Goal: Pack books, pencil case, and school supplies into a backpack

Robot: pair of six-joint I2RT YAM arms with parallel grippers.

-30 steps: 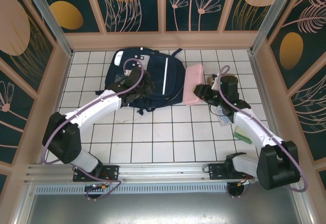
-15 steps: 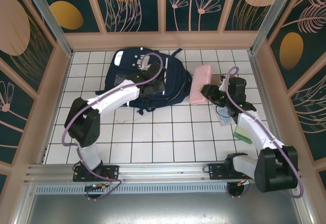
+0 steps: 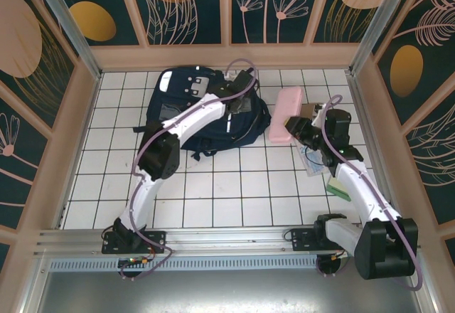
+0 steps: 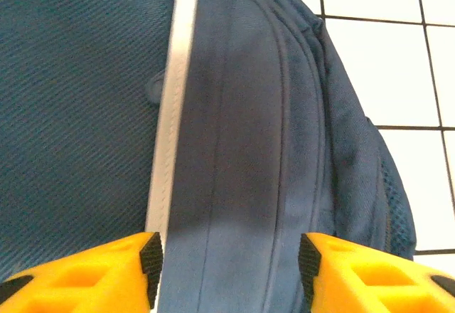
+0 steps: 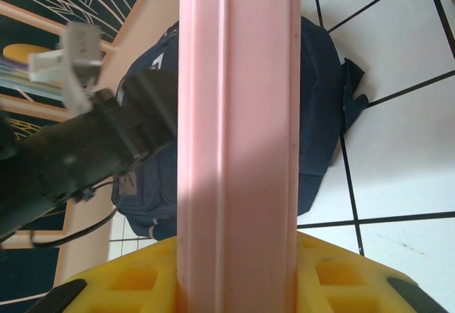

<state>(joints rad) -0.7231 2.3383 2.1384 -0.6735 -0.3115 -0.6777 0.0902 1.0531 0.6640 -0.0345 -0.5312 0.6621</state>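
The navy backpack (image 3: 202,110) lies flat at the back of the tiled table, and its white stripe (image 4: 170,114) runs up the left wrist view. My left gripper (image 3: 242,87) hovers over the pack's upper right part. It is open, with the yellow fingers (image 4: 99,274) apart and only blue fabric between them (image 4: 229,267). My right gripper (image 3: 299,126) is shut on a flat pink case (image 3: 286,112), just right of the backpack (image 5: 323,107). The case (image 5: 238,99) stands on edge between the yellow fingers.
A book (image 3: 311,161) lies partly under my right forearm, and a slim green item (image 3: 340,187) is nearer the front right. Wooden walls ring the table. My left arm (image 5: 71,163) crosses the right wrist view above the backpack.
My left arm has swung from the backpack's middle across to its upper right, and its jaws have widened. The right gripper has carried the pink case slightly right and back.
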